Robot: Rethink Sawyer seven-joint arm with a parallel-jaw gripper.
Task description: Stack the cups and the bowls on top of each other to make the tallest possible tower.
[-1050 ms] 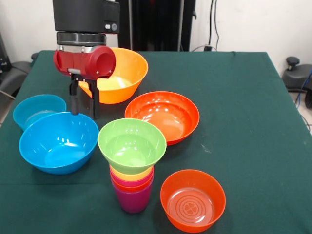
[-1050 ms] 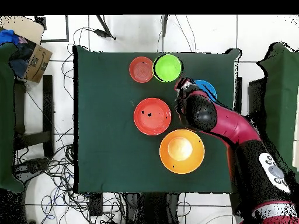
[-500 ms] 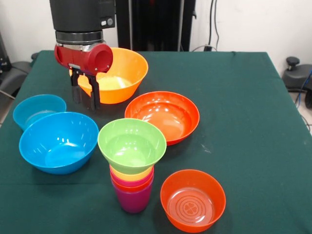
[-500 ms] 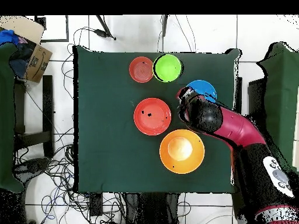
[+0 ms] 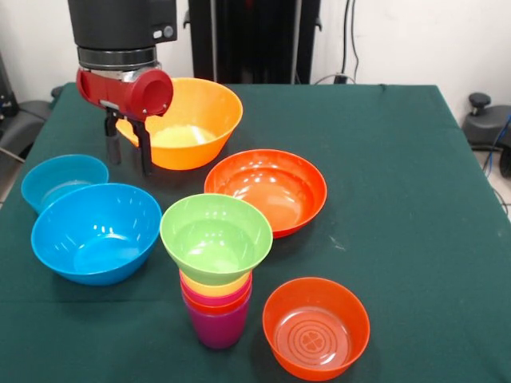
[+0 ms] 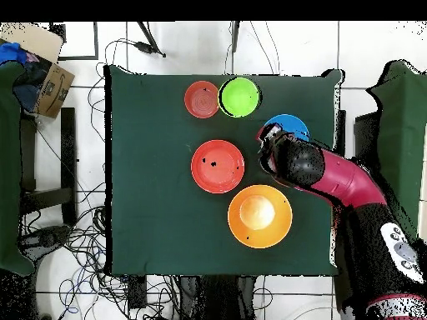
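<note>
Four nested cups form the tower at the bench's near edge, small green bowl on top. Farther back we see the claw empty, fingers parted, beside the orange-yellow bowl.

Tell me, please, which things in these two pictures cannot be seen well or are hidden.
- Small blue bowl: overhead view hides it fully under the arm; front view, the large blue bowl covers its near rim.
- Large blue bowl: overhead view, the arm covers about half.
- Cups: overhead view, hidden under the green bowl; front view shows only rims of the upper three.
- Gripper: overhead view, hidden under the arm.
</note>
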